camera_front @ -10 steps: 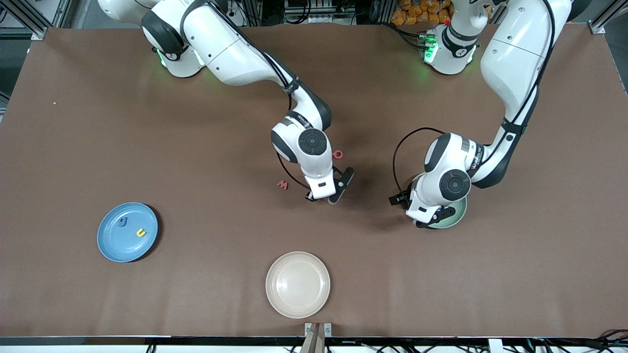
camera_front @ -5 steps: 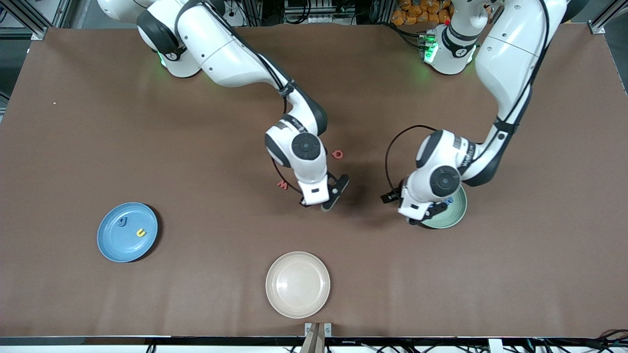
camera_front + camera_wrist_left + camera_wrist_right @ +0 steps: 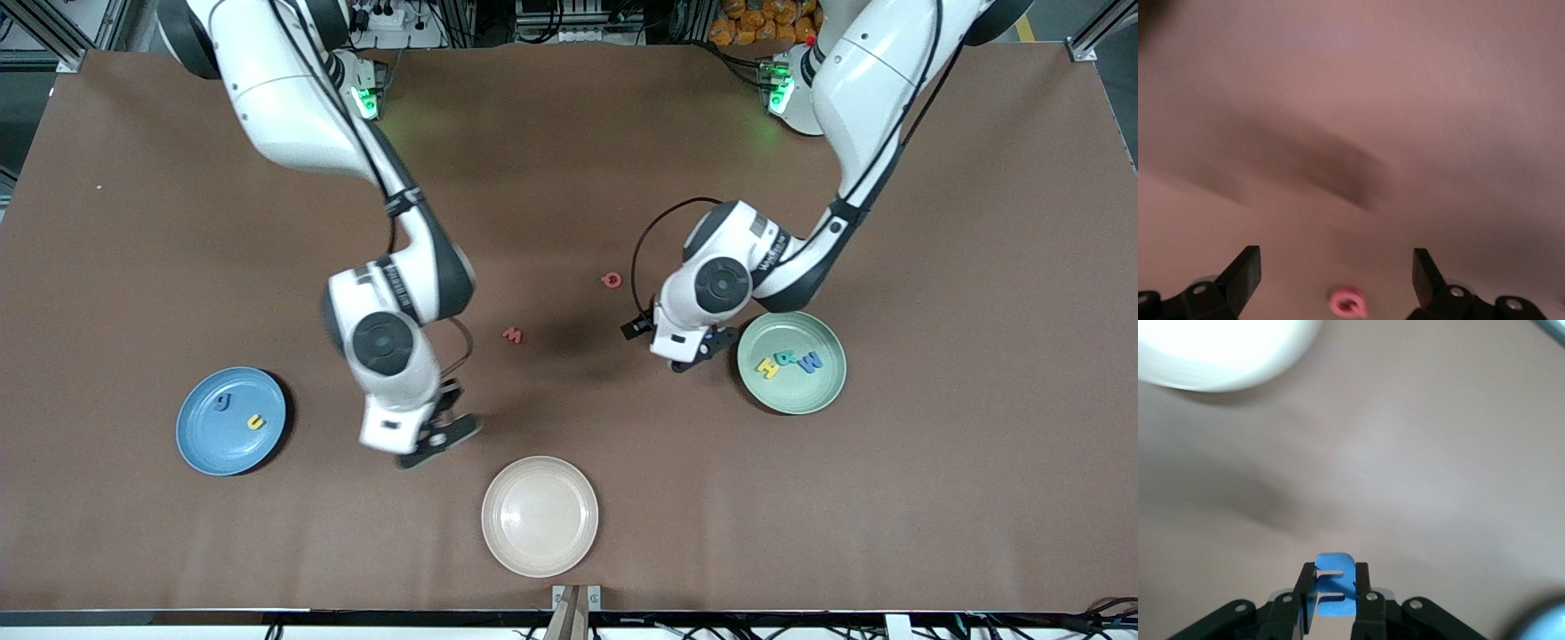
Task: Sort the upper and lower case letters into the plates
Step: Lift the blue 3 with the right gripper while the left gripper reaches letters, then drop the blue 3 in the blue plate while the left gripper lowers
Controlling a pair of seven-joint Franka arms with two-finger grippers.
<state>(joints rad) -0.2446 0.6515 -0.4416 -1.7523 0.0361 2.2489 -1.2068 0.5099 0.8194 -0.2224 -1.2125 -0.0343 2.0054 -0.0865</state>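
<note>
Right gripper [image 3: 1330, 599] is clamped on a small flat blue toy letter [image 3: 1333, 590], half hidden between its fingers, over bare brown table [image 3: 133, 222]. Left gripper [image 3: 1337, 275] hangs wide open over a blurry red letter [image 3: 1347, 301].

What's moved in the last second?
The right pincer, shut on a blue letter, swung from mid-table toward the blue plate. The open left pincer left the green plate, uncovering three letters. The red letters and both other plates stayed.

You have open brown tabletop [image 3: 800, 516] between the round blue plate [image 3: 200, 440] and round cream plate [image 3: 540, 516]; only the right gripper [image 3: 433, 437], clamping a small blue letter [image 3: 1335, 583], hangs over that gap.
</note>
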